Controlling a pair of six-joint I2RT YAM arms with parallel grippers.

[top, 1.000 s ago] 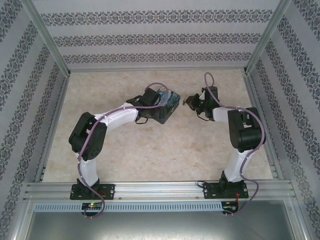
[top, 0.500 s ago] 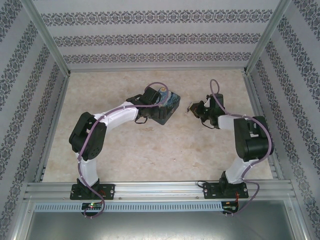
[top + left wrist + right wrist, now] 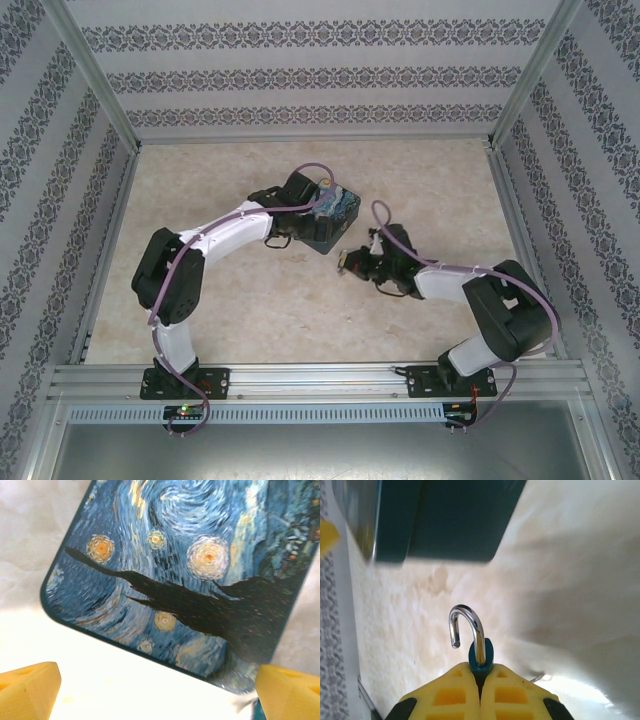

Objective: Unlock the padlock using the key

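Right fingers (image 3: 460,692) pinched shut on the padlock (image 3: 481,656), gripping the body only, shackle (image 3: 470,617) pointing ahead. Padlock sits in the air just off the tin's (image 3: 338,212) near corner, low over the bench (image 3: 250,300). One shackle end hangs free of the body, so it reads as already unlocked. Judged step: carry it off or set it down.

To do it well: hold by the body, leave the shackle loose, come down on bare bench beside the tin, and avoid the tin's edge.

Left fingers (image 3: 30,690) spread wide over the tin lid, holding nothing. They are best kept clear of the right arm.

- Padlock body: small, teal, smooth.
- Shackle: shiny chrome hook, likely slippery.
- Tin: flat rectangle with rounded corners, glossy swirl-painted lid, dark teal sides.
- Fingers: yellow ribbed pads.
- Bench: pale, marbled, matte.
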